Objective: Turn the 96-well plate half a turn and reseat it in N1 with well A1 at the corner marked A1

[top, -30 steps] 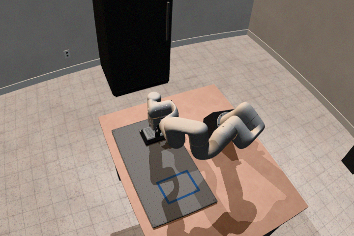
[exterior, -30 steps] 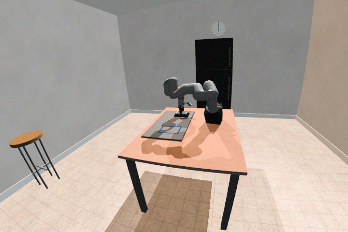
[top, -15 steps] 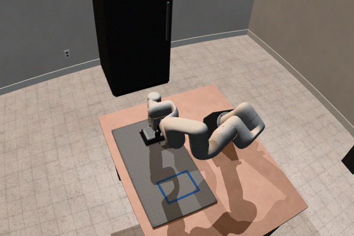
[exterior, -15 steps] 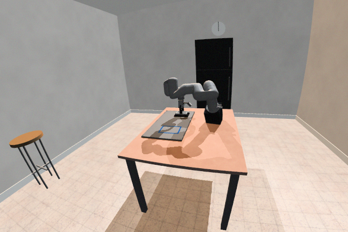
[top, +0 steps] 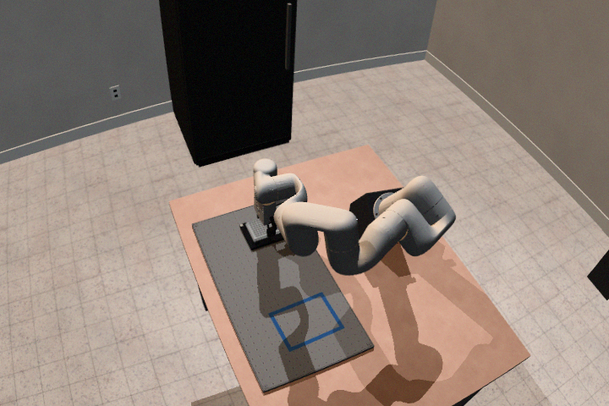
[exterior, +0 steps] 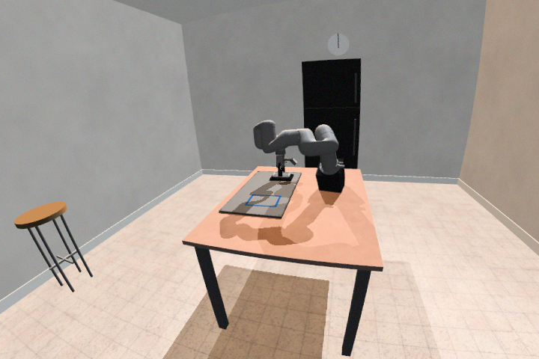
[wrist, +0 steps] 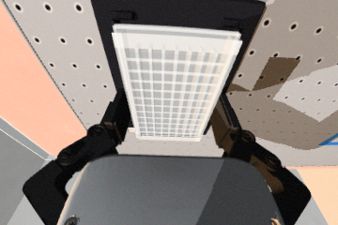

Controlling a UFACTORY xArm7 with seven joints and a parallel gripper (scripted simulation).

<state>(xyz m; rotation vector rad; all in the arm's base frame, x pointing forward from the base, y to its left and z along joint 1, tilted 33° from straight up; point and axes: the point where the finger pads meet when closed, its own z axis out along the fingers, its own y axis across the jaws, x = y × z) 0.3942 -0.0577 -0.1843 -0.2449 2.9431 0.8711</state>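
Observation:
The clear 96-well plate [wrist: 176,82] lies over the black nest N1 [wrist: 176,11] at the far end of the grey perforated deck [top: 281,292]. My gripper [wrist: 171,102] points straight down over it and is shut on the plate, one finger on each long side. In the top view the plate [top: 259,231] shows small beside the wrist, on the nest [top: 253,241]. I cannot tell whether the plate rests in the nest or hangs just above it. The A1 mark and the cut corner are too unclear to place.
The blue taped outline B1 [top: 306,320] lies on the near half of the deck, also seen in the exterior view [exterior: 263,200]. The arm's black base [top: 367,205] stands on the table to the right of the deck. My forearm reaches across above the deck.

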